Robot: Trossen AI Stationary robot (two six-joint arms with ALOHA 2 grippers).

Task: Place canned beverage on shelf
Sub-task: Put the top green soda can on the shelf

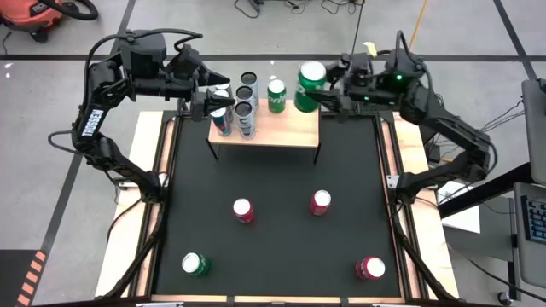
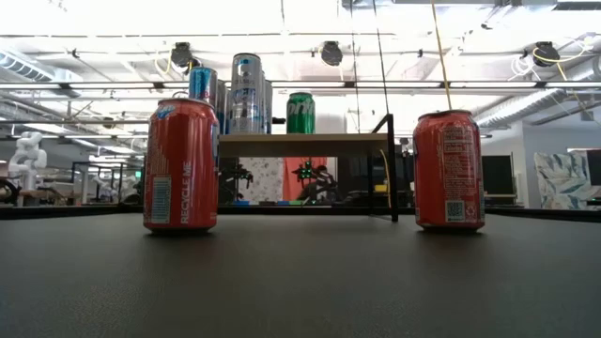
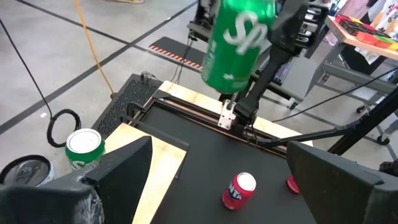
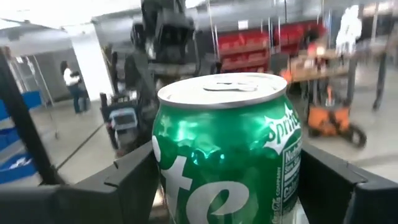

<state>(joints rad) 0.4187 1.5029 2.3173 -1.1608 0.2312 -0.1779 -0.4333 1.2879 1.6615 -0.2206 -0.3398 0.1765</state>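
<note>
1. Shelf [image 1: 286, 128]: a light-wood board on thin black legs at the far edge of the black table [image 1: 273, 230]. A cluster of about six cans already stands on its left half, with the blue can [image 1: 220, 122] nearest the left arm. A small green can [image 1: 276, 95] stands toward the middle. The right half of the board is bare.
2. Right gripper [image 1: 322, 96]: fingers clamped on a green Sprite can [image 1: 310, 85], held upright above the shelf's right rear corner. In the left wrist view the can hangs clear of the board, so I judge it is not yet set down.
3. Left gripper [image 1: 207, 104]: fingers apart and holding nothing, just beside the can cluster at the shelf's left end.
4. Still on the table: two red cans mid-table [image 1: 243, 210] [image 1: 320, 202], a green can [image 1: 195, 263] near the front left, and a red can [image 1: 370, 268] near the front right. By my reckoning the task is roughly half done, with one can in transit and four waiting.
5. Hard to read: the exact count in the left cluster, because the cans overlap from above and the low view is blocked by the near red cans. The Sprite can's height over the board is also unclear. The right wrist view is filled by the can, which hides the shelf.
</note>
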